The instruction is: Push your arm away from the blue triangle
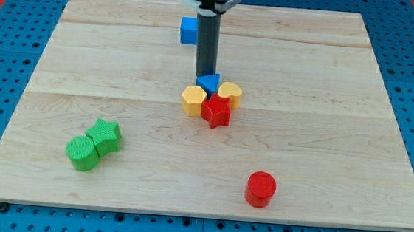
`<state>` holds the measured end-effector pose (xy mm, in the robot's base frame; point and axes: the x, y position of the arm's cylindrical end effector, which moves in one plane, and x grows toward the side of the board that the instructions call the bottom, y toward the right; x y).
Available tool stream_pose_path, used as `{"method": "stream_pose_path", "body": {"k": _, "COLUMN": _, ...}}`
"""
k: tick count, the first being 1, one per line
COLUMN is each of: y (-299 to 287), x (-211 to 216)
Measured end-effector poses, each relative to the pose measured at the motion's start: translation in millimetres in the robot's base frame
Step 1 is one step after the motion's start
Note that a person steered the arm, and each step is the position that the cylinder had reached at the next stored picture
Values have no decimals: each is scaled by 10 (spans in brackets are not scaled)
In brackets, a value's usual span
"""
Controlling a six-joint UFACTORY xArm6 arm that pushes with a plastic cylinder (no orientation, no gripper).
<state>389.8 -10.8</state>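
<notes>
Blue and small, the blue triangle (pixel 209 83) sits a little above the middle of the wooden board (pixel 323 140), at the top of a tight cluster. My tip (pixel 206 75) stands right against its top edge, touching or very nearly so; I carry no jaws, only the bare rod, so nothing is opened or closed.

The triangle looks like a light, rigid block with a smooth face, likely to slide at the slightest nudge on this slick wood. There is nothing to take hold of; any contact is a push on its flat side, and here I want none.

Packed against it are the yellow hexagon (pixel 193 100) on the view's left, the yellow heart (pixel 230 94) on the view's right, and the red star (pixel 215 111) below, all touching or just beside one another. A blue cube (pixel 189 30) lies near the board's top edge, partly behind the rod.

Open room is wide toward the top right corner and both side edges. The green star (pixel 106 135) and green cylinder (pixel 82 153) sit near the bottom left corner, the red cylinder (pixel 260 188) near the bottom edge, all well apart from my tip.
</notes>
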Motion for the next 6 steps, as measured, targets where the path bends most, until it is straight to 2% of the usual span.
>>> {"method": "stream_pose_path", "body": {"k": 1, "y": 0, "x": -29}}
{"method": "stream_pose_path", "body": {"k": 3, "y": 623, "x": -710}}
{"method": "stream_pose_path", "body": {"k": 4, "y": 489, "x": -1415}}
{"method": "stream_pose_path", "body": {"k": 5, "y": -105, "x": -1477}}
{"method": "stream_pose_path", "body": {"k": 6, "y": -611, "x": -1213}}
